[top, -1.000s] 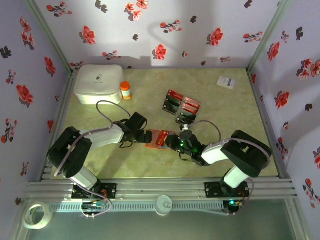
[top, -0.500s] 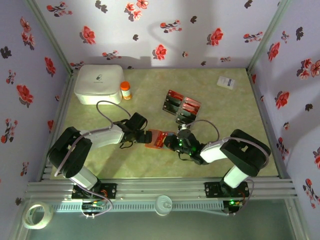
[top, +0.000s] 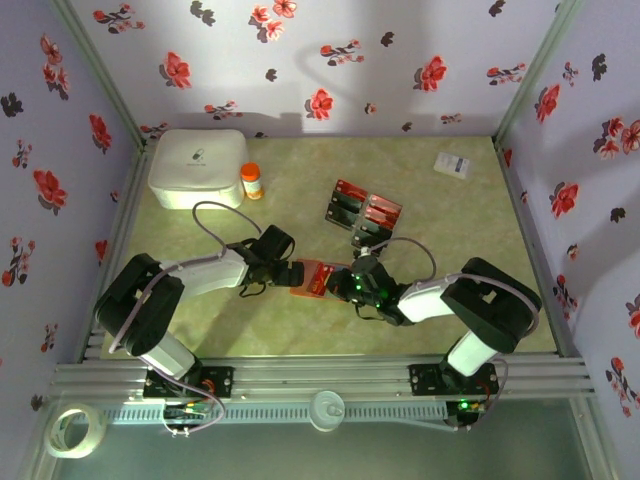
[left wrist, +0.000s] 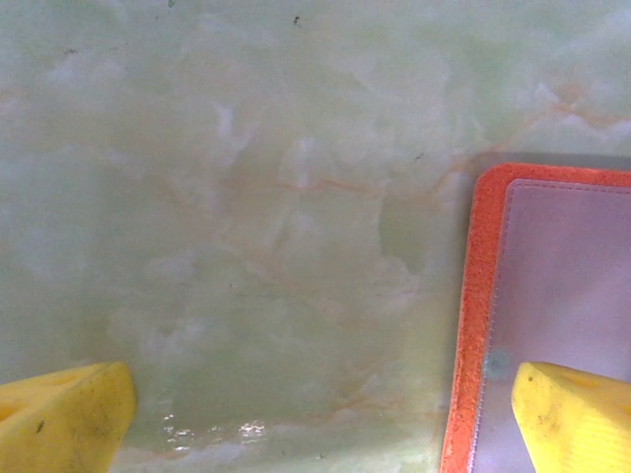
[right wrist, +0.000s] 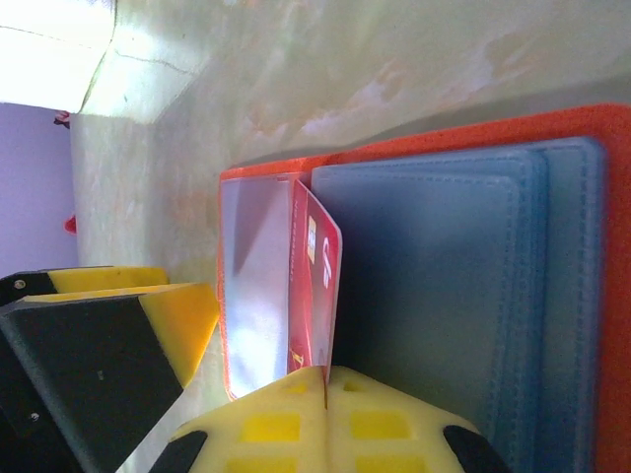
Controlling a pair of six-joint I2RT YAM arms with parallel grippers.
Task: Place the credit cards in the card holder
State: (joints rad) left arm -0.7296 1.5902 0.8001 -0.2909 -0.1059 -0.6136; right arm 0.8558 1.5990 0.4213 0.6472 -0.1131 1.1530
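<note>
As the right pincer point(right wrist: 325, 394) pinches a red credit card point(right wrist: 315, 286) edge-on against the open card holder point(right wrist: 444, 266) just ahead, a skewed push could buckle it instead of seating it. The left pincer point(left wrist: 320, 419) is spread beside it; unpinned, the holder may slide.

Pale lilac walls point(top: 400, 30) printed with red and dark flowers (on three sides) enclose a pale green marbled worktop point(top: 290, 190), with a ribbed metal rail point(top: 330, 372) along its near edge.
</note>
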